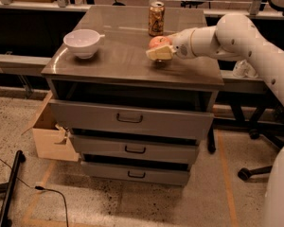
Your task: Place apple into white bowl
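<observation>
Grey metal drawer cabinet [123, 63] on a speckled floor, with an open cardboard box [49, 138] against its lower left side. Three items sit on the top.

Obs:
- White bowl [83, 41] is near the 9 o'clock edge of the top, upright; nothing shows inside it.
- Soda can [156, 18] stands upright toward 12 o'clock.
- Apple [158, 41] is in the 2 o'clock part of the top, at 6 o'clock from the can and close to it (touching or apart: cannot tell).
- Gripper [158, 54] comes in from 3 o'clock on the white arm [227, 37] and sits right against the apple's near side, covering its lower part. Clamped on the apple or only set against it: cannot tell from this view. The apple appears to be on the surface or barely off it.

Progress (judgement): early. The reach to the apple is done; the grasp is unconfirmed. The bowl lies well apart, at 9 o'clock from the apple. Left to do: secure the apple, lift, carry toward 9 o'clock, lower over the bowl, release. The can stands off that line
</observation>
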You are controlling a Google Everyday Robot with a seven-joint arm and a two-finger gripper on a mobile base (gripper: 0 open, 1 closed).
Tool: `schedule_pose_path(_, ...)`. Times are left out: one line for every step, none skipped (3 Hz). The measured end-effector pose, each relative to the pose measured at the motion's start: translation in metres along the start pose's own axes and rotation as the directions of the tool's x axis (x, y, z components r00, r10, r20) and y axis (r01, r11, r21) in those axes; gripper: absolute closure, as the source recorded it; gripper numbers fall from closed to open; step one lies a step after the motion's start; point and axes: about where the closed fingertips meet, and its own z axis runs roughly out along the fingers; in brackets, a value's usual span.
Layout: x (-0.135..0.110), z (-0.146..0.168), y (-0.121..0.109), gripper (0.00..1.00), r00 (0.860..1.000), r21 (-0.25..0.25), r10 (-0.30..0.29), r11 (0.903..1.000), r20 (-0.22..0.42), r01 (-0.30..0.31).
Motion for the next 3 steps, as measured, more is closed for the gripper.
schedule_pose_path(-0.036, 0.007, 0.011, 0.84, 0.997, -0.071, -0.044, 0.9963, 0.066, 0.048)
schedule_pose_path(-0.077, 0.027, 0.036, 1.00, 0.988, -0.185, -0.098, 0.9756, 0.116, 0.119)
schedule_pose_path(-0.095, 0.054, 0.068, 1.00, 0.982, -0.293, -0.152, 0.9392, 0.114, 0.179)
